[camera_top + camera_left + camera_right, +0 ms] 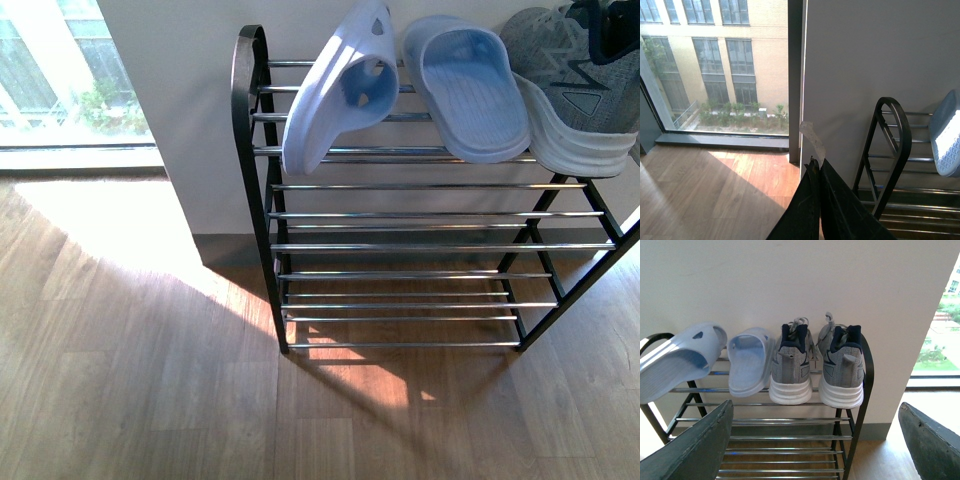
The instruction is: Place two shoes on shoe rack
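The right gripper was spread wide, holding nothing, facing two grey knit sneakers on the black-framed chrome-bar shoe rack; the left gripper was pressed closed, empty.

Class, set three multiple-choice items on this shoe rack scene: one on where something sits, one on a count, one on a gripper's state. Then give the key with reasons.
1. Where are the sneakers?
A. top tier of the rack
B. bottom tier
C. floor

2. How many slides are on the rack?
A. one
B. two
C. four

3. How is the right gripper?
A. shut on a sneaker
B. shut, empty
C. open, empty

Key:
1 A: both sit heels outward on the top bars.
2 B: two pale blue slides lie beside the sneakers.
3 C: its fingers are wide apart with nothing between.
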Robot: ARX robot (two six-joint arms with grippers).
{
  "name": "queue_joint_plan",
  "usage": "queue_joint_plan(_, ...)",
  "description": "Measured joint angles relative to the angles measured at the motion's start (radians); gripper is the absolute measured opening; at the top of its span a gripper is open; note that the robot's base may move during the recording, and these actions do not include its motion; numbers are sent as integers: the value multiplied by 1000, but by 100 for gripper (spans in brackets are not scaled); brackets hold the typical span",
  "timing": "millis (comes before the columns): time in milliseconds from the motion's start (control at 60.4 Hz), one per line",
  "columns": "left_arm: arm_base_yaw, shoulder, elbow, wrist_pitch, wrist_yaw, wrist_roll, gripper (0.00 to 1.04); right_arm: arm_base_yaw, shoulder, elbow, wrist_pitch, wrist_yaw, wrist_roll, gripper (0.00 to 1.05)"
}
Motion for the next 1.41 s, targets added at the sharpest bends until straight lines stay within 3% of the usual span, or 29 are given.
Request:
queue_joint_plan(348, 0, -89, 0, -87, 0, 0, 1, 0, 0, 0, 0, 0, 0, 96)
queue_joint_plan(464, 0, -241, 0, -258, 1, 0, 1, 0, 0, 0, 0, 0, 0, 96)
queue_joint_plan(695, 1, -249, 0, -266, 1, 0, 2, 0, 0, 0, 0, 0, 0, 96)
queue_joint_plan(861, 1, -249, 0, -266, 1, 0, 34, 0, 0, 0, 0, 0, 0, 96)
queue_joint_plan(1109, 1, -249, 0, -266, 1, 1, 96, 0, 0, 0, 0, 0, 0, 96)
queue_joint_plan(1407, 1, -250, 0, -266, 1, 2, 95, 0, -1, 0, 0, -1, 0, 96)
